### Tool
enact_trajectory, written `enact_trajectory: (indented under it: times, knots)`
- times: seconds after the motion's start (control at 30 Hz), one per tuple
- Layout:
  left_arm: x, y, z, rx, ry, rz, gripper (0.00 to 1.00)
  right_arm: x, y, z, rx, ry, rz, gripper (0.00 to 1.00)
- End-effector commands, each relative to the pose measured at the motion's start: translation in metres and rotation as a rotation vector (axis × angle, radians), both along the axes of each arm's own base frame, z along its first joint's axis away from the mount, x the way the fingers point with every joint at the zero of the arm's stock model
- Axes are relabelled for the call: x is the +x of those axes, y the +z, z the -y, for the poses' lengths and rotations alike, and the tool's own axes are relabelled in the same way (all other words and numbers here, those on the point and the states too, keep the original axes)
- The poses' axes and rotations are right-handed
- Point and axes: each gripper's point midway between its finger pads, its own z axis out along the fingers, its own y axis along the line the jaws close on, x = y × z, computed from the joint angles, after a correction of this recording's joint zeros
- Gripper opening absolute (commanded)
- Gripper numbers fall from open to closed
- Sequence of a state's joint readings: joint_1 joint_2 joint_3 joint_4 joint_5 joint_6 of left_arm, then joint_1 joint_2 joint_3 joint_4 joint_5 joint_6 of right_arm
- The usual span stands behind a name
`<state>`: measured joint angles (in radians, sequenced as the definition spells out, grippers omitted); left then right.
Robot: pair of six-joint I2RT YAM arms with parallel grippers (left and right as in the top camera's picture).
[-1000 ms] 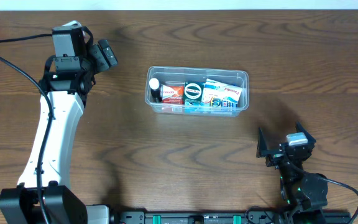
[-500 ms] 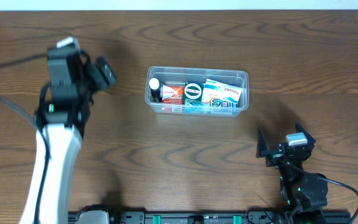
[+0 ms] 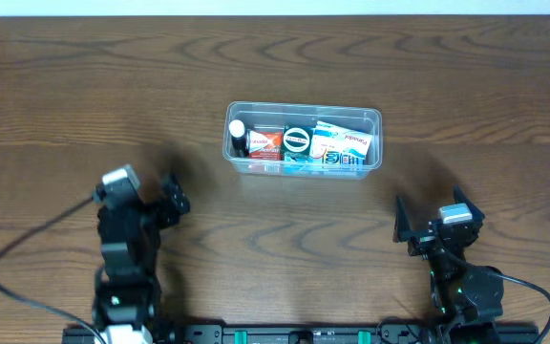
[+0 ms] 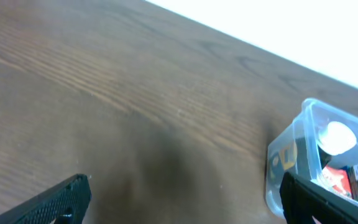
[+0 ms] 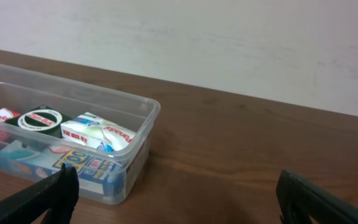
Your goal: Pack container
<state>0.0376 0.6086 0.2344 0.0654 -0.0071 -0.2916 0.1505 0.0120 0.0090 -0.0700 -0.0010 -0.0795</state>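
The clear plastic container [image 3: 370, 117] stands at the middle back of the wooden table. It holds a white-capped bottle [image 3: 238, 127], a red box [image 3: 265, 143], a green box with a round white label [image 3: 298, 139] and white and blue boxes [image 3: 345, 145]. It also shows in the right wrist view [image 5: 148, 109] and the left wrist view [image 4: 306, 118]. My left gripper [image 3: 172, 199] is open and empty, well above the table at the front left, its fingers wide apart [image 4: 185, 205]. My right gripper [image 3: 430, 222] is open and empty at the front right [image 5: 179, 205].
The wooden table [image 3: 285, 239] spreads around the container. A pale wall [image 5: 229, 37] lies behind the table's far edge. Cables run from both arms near the front edge.
My left arm has drawn back from the far left of the table to the front left edge, gripper still open. The right arm and the container have not moved.
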Motion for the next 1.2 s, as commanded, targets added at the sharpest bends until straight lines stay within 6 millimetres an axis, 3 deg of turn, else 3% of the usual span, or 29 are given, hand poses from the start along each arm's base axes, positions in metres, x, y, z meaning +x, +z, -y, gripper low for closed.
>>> enact_trajectory:
  times: [0.0, 0.37, 0.7, 1.17]
  knots:
    - [-0.008, -0.007, -0.002, 0.005, 0.011, 0.079, 0.98, 0.0, -0.001, 0.001, -0.011, -0.004, 0.002, 0.99]
    - [-0.022, -0.001, -0.001, 0.079, -0.009, 0.217, 0.98, 0.0, -0.001, 0.001, -0.011, -0.004, 0.002, 0.99]
    - [-0.033, -0.016, 0.004, 0.094, -0.036, 0.156, 0.98, 0.0, -0.001, 0.001, -0.011, -0.004, 0.002, 0.99]
    - [-0.036, 0.0, 0.004, 0.399, -0.117, 0.198, 0.98, 0.0, -0.001, 0.001, -0.011, -0.004, 0.002, 0.99]
